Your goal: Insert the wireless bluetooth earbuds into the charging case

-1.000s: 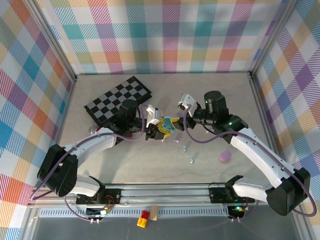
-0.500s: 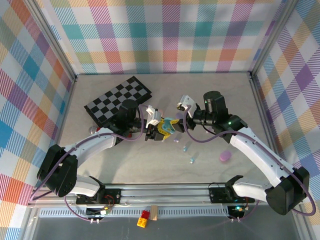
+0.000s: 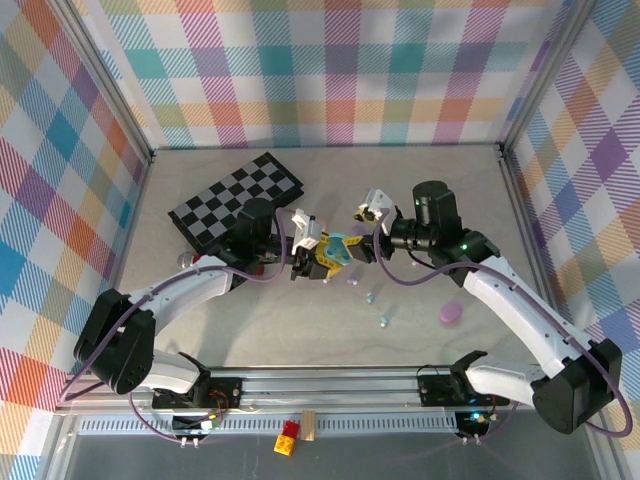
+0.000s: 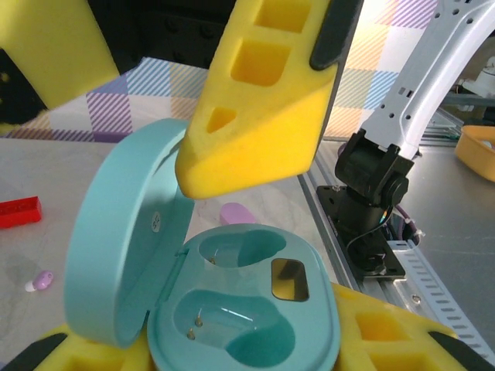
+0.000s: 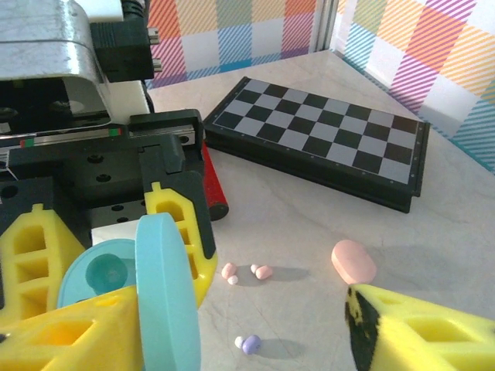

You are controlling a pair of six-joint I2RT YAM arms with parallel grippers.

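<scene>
The teal charging case (image 4: 244, 309) lies open between the yellow fingers of my left gripper (image 4: 232, 352), which is shut on it. Its lid (image 4: 124, 232) stands up at the left, and both sockets are empty. My right gripper (image 3: 362, 238) hovers open just right of the case, one yellow finger (image 4: 263, 93) above the base. In the right wrist view the lid (image 5: 166, 294) rises beside that gripper's (image 5: 240, 309) left finger. Two pink earbuds (image 5: 261, 271) and a purple one (image 5: 247, 344) lie on the table. Two teal earbuds (image 3: 370, 297) lie nearer the front.
A folded chessboard (image 3: 237, 200) sits at the back left. A red block (image 5: 213, 185) lies by my left arm. A pink case (image 5: 353, 261) and a purple case (image 3: 450, 313) rest shut on the table. Checked walls enclose the table on three sides.
My right gripper's jaws have drawn somewhat closer together and the arm has shifted slightly. The left gripper and the case have stayed put.
</scene>
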